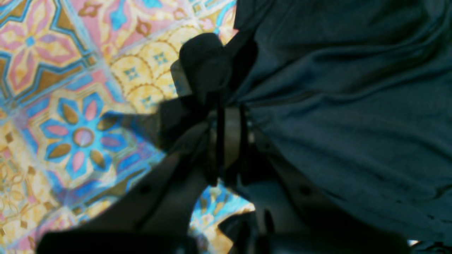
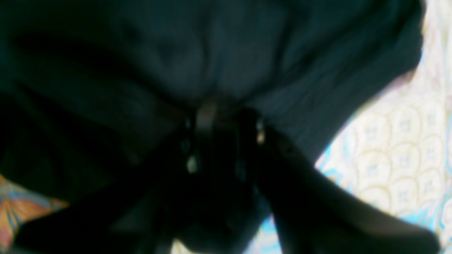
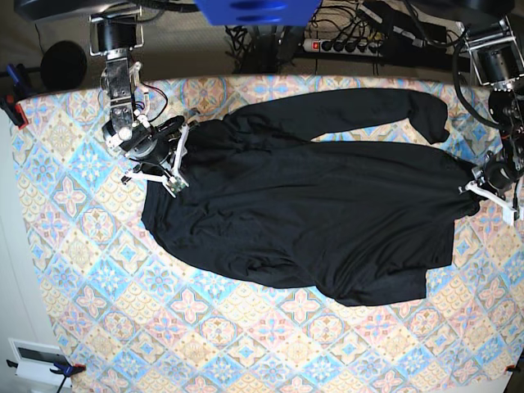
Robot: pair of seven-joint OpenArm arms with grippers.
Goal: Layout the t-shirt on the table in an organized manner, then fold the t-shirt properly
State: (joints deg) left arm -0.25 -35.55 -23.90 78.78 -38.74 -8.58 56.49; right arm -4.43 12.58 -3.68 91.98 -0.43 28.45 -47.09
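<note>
The black t-shirt [image 3: 311, 205] lies spread across the patterned table [image 3: 205, 327], wrinkled, with one sleeve stretched along the far side. My left gripper [image 3: 479, 187] sits at the shirt's right edge. In the left wrist view it [image 1: 227, 113] is shut on a pinch of the t-shirt [image 1: 353, 106], and a bunch of cloth sticks out past the fingertips over the table [image 1: 70, 106]. My right gripper [image 3: 174, 160] is at the shirt's upper left edge. In the right wrist view its jaws [image 2: 226, 123] are closed around a thick fold of the t-shirt [image 2: 212, 53]; the table [image 2: 395, 148] shows at right.
A power strip [image 3: 344, 42] and cables lie beyond the table's far edge. A red clamp [image 3: 10, 106] holds the cloth at the left edge. A white box [image 3: 37, 360] sits off the front left corner. Bare patterned cloth runs along the front.
</note>
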